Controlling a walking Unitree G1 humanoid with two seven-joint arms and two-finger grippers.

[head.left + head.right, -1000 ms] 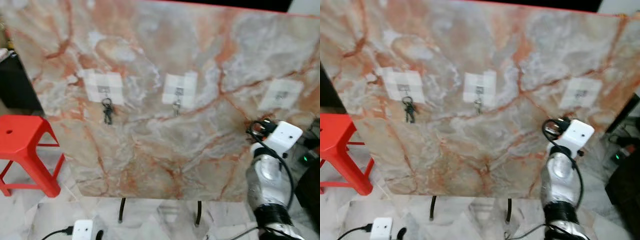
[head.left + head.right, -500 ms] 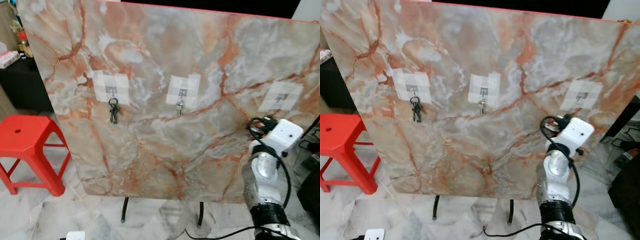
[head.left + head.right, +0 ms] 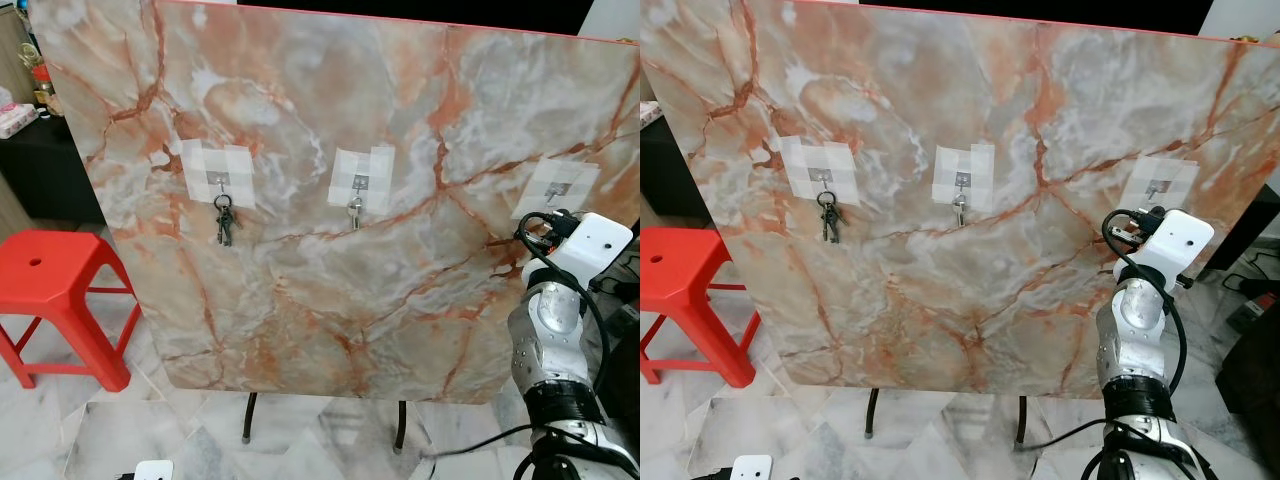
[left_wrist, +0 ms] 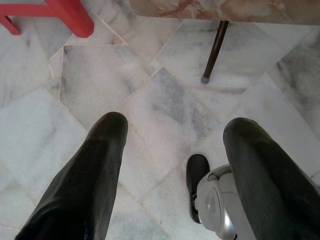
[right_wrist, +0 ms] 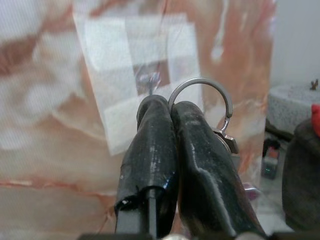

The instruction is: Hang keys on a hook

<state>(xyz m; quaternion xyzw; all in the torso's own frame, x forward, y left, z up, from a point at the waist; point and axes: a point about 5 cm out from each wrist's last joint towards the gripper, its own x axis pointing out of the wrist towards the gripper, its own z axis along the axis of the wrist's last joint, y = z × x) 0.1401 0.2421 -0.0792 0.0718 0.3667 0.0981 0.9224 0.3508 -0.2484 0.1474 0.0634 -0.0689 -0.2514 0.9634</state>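
Progress: mid-task by my judgement. The keys are picked up and carried to the board; the ring is not yet over any hook, so the final reach and the letting go are left.
Right gripper [image 5: 172, 107]: clenched, its two black fingers pressed together on the key ring [image 5: 202, 95], raised in front of the marble-patterned board [image 3: 330, 290] at about 3 o'clock in the head views.
Key ring: a thin silver loop arching out above the fingertips, with a small metal clasp hanging off it at about 4 o'clock of the loop in the wrist picture. The keys themselves sit behind the fingers and cannot be made out.
Target hook: the right-hand hook [image 3: 553, 190], on a square of pale tape, is bare and lies just above and beside the raised wrist. In the right wrist view it sits just beyond the fingertips, near the ring's edge; whether they touch I cannot tell.
Other hooks: the left hook [image 3: 221, 183] already carries a dark bunch of keys [image 3: 224, 220]; the middle hook [image 3: 357, 187] holds a small silvery piece.
Left gripper [image 4: 175, 142]: released, fingers spread wide, hanging idle over the marble floor [image 4: 165, 95].
Nearby: a red plastic stool [image 3: 55, 290] at 9 o'clock of the board.
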